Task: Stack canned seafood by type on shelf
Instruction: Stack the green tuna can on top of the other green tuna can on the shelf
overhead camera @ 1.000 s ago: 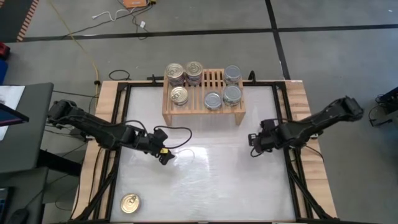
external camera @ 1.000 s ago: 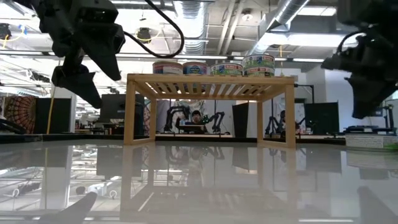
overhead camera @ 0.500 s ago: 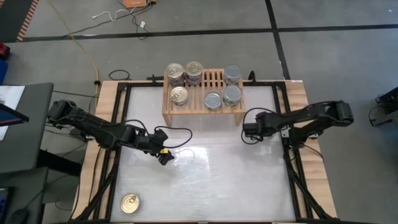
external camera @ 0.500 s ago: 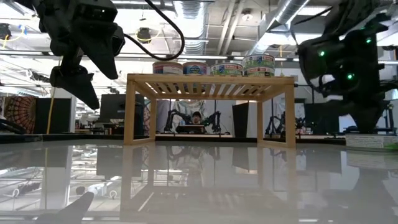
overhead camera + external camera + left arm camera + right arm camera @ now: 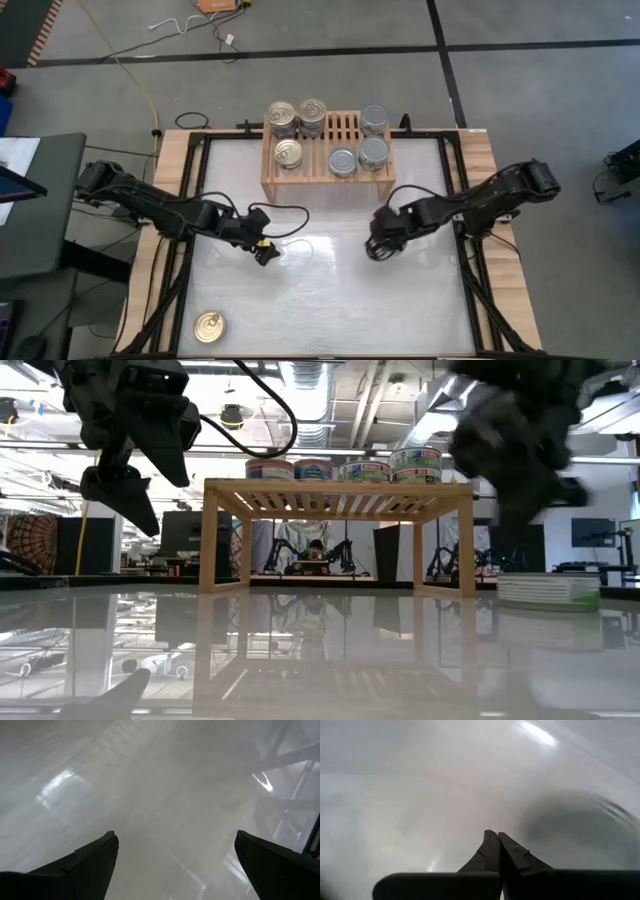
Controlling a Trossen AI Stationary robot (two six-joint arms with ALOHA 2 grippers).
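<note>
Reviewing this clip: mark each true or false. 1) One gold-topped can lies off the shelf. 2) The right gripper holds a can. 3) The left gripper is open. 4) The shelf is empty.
1) True: one gold-topped can sits on the table near its front left corner.
2) False: the right gripper is shut and empty, above bare table.
3) True: the left gripper is open, holding nothing.
4) False: the shelf carries several cans.

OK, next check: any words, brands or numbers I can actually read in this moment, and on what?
None can be read.
Canned seafood on the shelf: paper labels show in the low view, print too small and blurred.
Loose can at the table's near left corner: top bears no legible mark.
Nothing else carries readable print.
</note>
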